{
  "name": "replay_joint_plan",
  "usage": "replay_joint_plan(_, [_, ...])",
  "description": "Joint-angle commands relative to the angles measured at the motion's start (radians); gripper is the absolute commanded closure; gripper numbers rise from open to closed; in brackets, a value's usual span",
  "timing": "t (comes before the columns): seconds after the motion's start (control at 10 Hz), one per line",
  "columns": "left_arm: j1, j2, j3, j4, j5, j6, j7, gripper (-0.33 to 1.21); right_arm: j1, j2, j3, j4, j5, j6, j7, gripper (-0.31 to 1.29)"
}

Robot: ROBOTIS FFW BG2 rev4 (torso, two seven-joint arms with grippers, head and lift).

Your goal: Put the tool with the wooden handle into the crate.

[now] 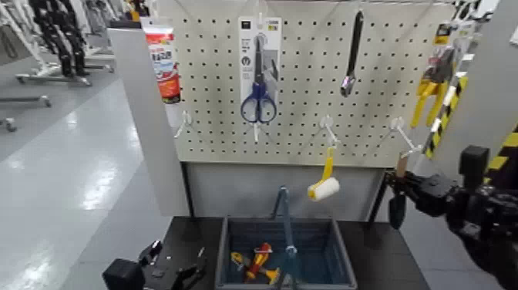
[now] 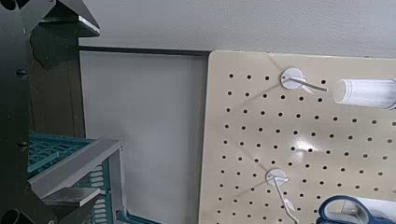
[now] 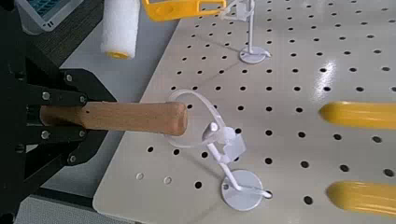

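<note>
Your right gripper point(image 1: 402, 185) is at the right edge of the head view, beside the pegboard's point(image 1: 308, 85) lower right corner, fingers pinched on the trowel point(image 1: 398, 193): wooden handle in the jaws, dark blade hanging down. In the right wrist view the handle's point(image 3: 117, 119) end loop sits at a white hook point(image 3: 229, 168); can't tell if it's fully free. So pull straight off along the hook first, w/o twisting, then swing towards the crate point(image 1: 285, 258) at bottom centre. Mind the paint roller point(image 1: 324, 187) hanging btwn you and the crate, and the crate's raised hoop handle point(image 1: 284, 224); go in beside it, not through. Red-yellow tool point(image 1: 254, 264) already lies inside. Left gripper point(image 1: 173, 270) idles lower left, fingers apart.
</note>
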Motion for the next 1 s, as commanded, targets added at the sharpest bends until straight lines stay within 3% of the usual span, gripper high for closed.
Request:
replay_joint_plan(0.1, [0.002,0.0,0.0,-0.002,0.0,0.0,-0.002,0.11,0.075,0.03,-0.082,-0.118,0.001,0.019,-0.004,1.23])
replay_joint_plan(0.5, [0.002,0.0,0.0,-0.002,0.0,0.0,-0.003,0.11,0.189,0.081,-0.183,-0.267,-0.013,0.054,-0.012,1.23])
replay_joint_plan(1.0, [0.002,0.0,0.0,-0.002,0.003,0.0,-0.003,0.11,0.27,0.142,-0.218,-0.373,-0.093,0.078,-0.02,1.23])
